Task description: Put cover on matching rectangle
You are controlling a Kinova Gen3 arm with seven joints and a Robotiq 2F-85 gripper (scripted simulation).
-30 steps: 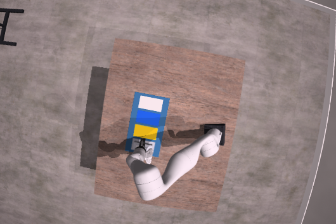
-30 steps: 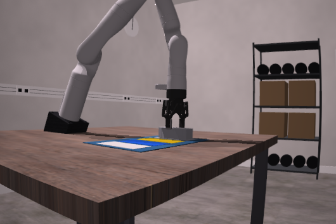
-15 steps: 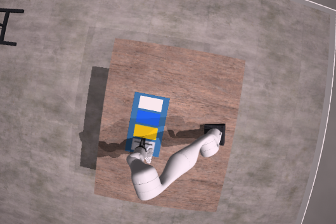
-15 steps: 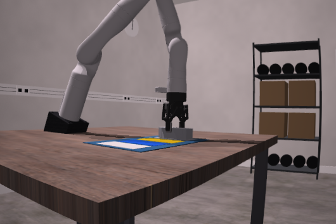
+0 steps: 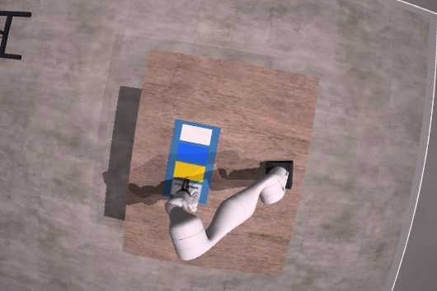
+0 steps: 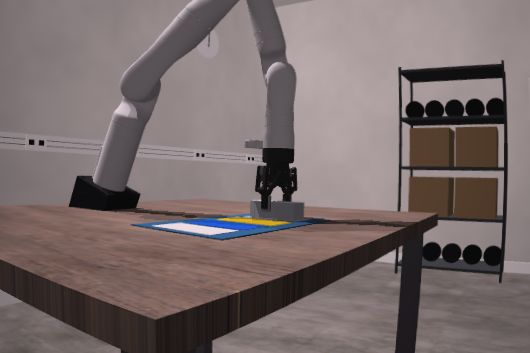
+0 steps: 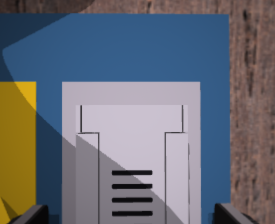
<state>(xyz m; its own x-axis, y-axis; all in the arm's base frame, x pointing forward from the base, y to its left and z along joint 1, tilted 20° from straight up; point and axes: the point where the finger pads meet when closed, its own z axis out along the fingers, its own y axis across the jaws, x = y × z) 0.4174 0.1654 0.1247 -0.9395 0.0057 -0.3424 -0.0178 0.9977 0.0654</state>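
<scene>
On the left of the exterior view, a black base (image 6: 85, 197) is anchoring the white arm (image 6: 165, 50), which is arching up and over the wooden tabletop (image 6: 150, 265). Moving rightward, a blue mat (image 6: 150, 225) is lying flat, carrying the white rectangle (image 6: 192, 228), then the blue rectangle (image 6: 220, 224), then the yellow rectangle (image 6: 252, 221). Just past the yellow one, at the mat's end, the grey cover (image 6: 287, 211) is sitting on the mat. The gripper (image 6: 276, 198) is hanging straight above it, fingers pointing down, spread fully apart and holding nothing.

From the wrist view, the cover (image 7: 130, 150) is lying directly beneath the gripper, its long axis running up the picture, away from the camera. One dark fingertip (image 7: 30, 215) is showing outside its left wall and another outside its right wall, so the jaws are straddling the cover's narrow width. That width is likely what a gentle closing would gauge. Farthest right in the exterior view, a black shelf rack (image 6: 501, 165) is standing against the wall.
</scene>
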